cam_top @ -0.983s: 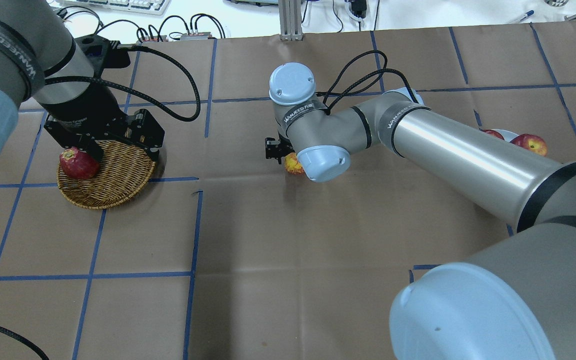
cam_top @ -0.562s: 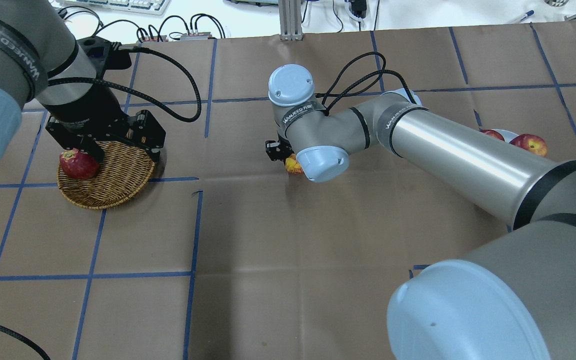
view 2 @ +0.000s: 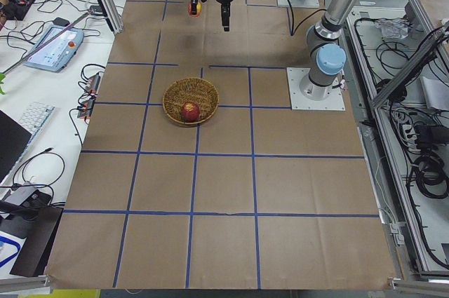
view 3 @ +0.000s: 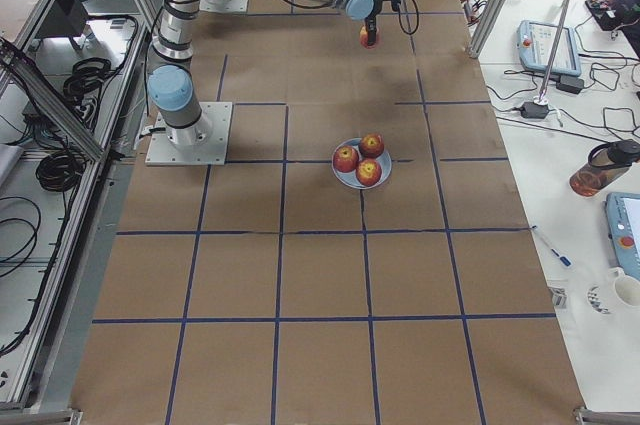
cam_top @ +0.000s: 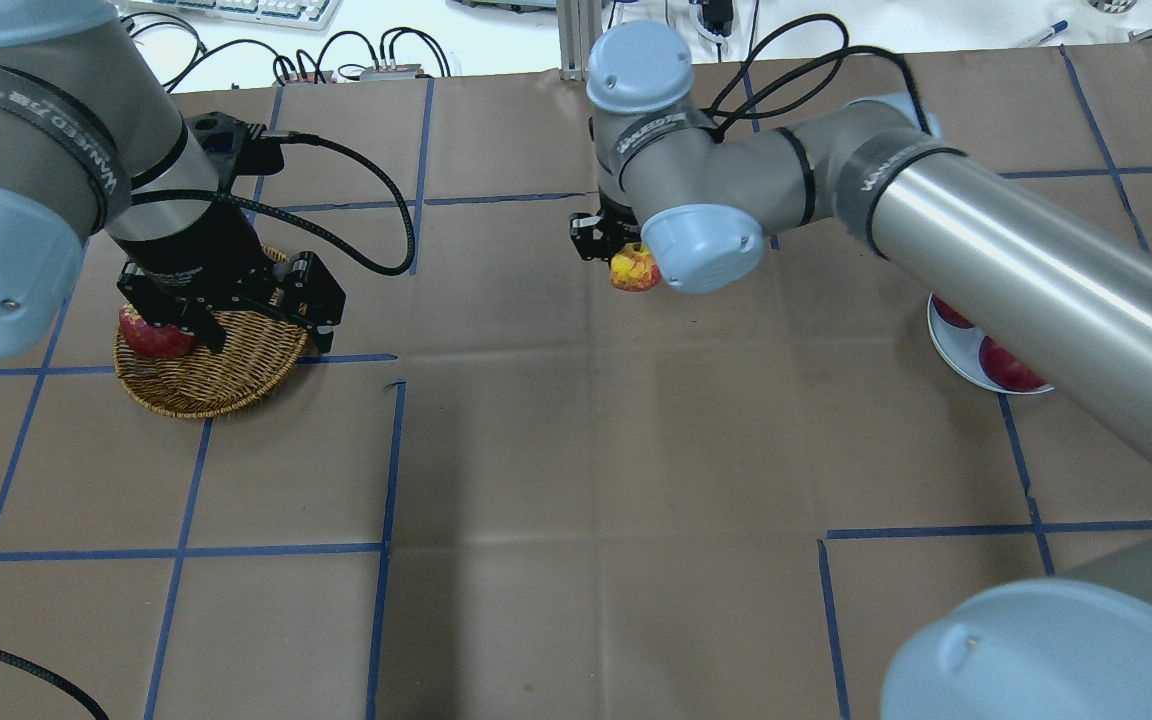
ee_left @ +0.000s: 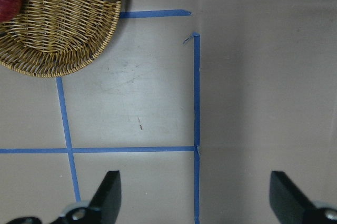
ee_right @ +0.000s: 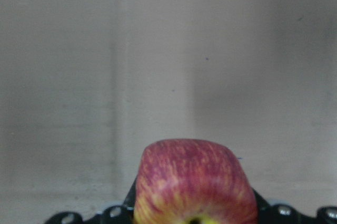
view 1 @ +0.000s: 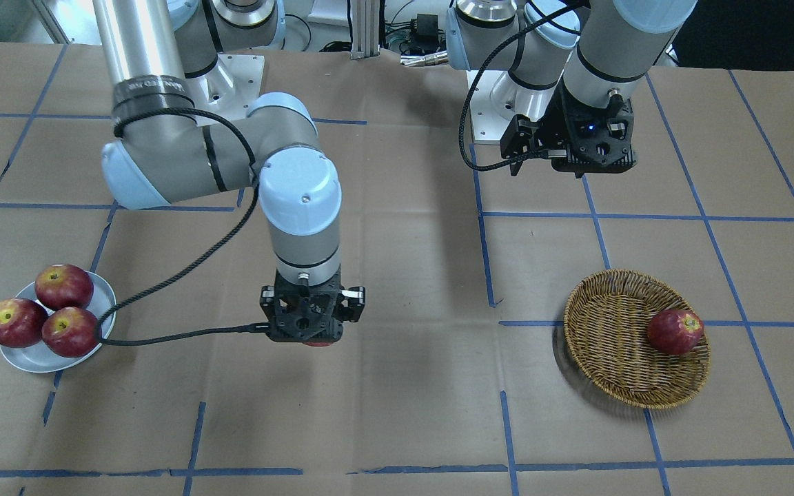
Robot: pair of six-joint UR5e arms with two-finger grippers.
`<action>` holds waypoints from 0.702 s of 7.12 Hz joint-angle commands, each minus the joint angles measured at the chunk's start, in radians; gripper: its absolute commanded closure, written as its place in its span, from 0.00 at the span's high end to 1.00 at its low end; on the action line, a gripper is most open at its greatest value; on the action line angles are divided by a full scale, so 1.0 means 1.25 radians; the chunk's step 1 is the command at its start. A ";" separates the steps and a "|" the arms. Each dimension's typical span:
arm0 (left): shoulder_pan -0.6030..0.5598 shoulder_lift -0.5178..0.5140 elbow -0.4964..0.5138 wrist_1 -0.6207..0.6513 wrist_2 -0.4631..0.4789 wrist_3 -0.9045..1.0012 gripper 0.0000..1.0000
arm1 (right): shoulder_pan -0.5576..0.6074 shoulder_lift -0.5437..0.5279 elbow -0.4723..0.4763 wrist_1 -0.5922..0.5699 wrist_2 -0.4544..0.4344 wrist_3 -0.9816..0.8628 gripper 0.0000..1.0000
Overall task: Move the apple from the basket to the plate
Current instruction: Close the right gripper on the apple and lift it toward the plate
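- My right gripper [cam_top: 618, 252] has its fingers pressed on the apple [ee_right: 195, 182], one on each side. In the right wrist view the pinkish-red skin with yellow streaks fills the bottom centre.
- The apple is over the bare brown paper of the table [cam_top: 576, 480], about in the middle, between the basket [view 1: 611, 351] and the plate [view 1: 28, 359]. It is well apart from both.
- From the front camera I see only a thin red edge of the apple under the black gripper body.
- My left gripper [ee_left: 196, 195] has its fingers [ee_left: 108, 195] wide apart, with nothing between them. It hangs over the paper and the blue tape lines [ee_left: 196, 103], just beside the basket.
- One darker red apple [view 1: 675, 331] lies in the basket, against the rim on the robot's left side.
- Three dark red apples [view 1: 64, 286] sit on the plate, touching each other. One of them [view 1: 14, 322] reaches out over the rim.
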 commanded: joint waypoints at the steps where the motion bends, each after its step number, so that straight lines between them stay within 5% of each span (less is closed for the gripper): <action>1: -0.002 0.005 -0.009 0.012 0.001 0.003 0.99 | -0.163 -0.086 0.012 0.134 0.007 -0.209 0.50; 5: -0.003 0.006 -0.007 0.017 0.001 0.002 0.99 | -0.465 -0.125 0.107 0.120 0.013 -0.679 0.50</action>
